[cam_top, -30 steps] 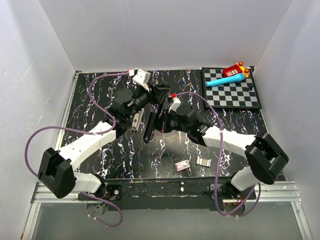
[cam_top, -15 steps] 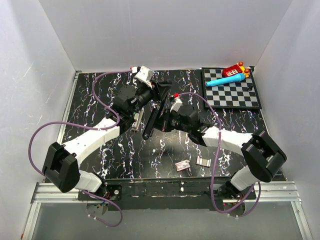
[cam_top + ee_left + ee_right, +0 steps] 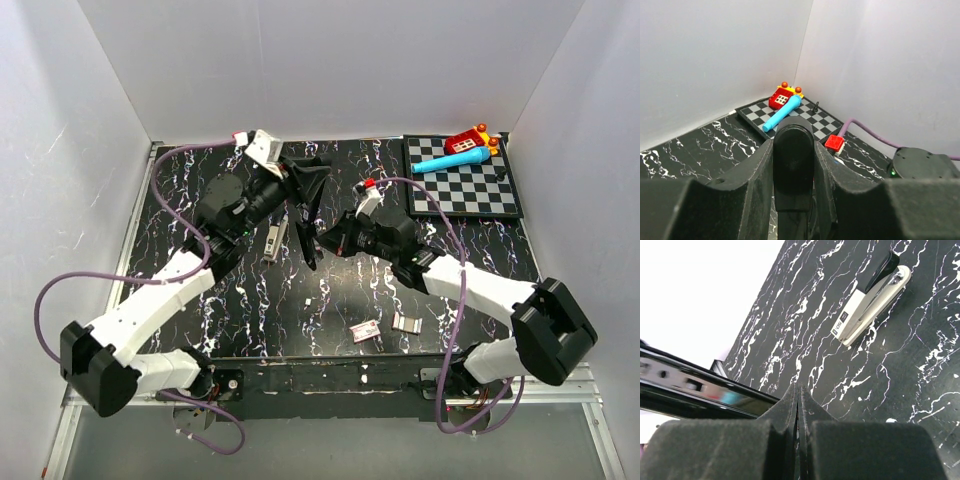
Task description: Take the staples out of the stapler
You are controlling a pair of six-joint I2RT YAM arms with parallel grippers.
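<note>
A stapler [image 3: 275, 240], small and grey-silver with a dark end, lies flat on the black marbled table, held by neither gripper; the right wrist view shows the stapler [image 3: 870, 300] at the upper right. My left gripper [image 3: 305, 195] is shut on a long black stapler [image 3: 310, 235], held above the table just right of the grey one. The black stapler's rounded end [image 3: 793, 165] sits between the left gripper's fingers [image 3: 760, 170]. My right gripper [image 3: 325, 240] is shut, its tips close beside the black stapler's lower part. Its fingers [image 3: 790, 400] are pressed together with nothing visible between them. The glossy black stapler passes to their left.
A chessboard [image 3: 490, 195] at the back right carries a blue microphone toy [image 3: 450, 160] and a red toy phone [image 3: 468, 140]. Near the front edge lie a small red-and-white box [image 3: 364, 330] and a short silvery ribbed strip [image 3: 407, 322]. White walls enclose the table.
The left arm has swung left and back, turning the black stapler so its lower end now points right instead of left. The right arm has shifted right. Both grippers kept their openings.
</note>
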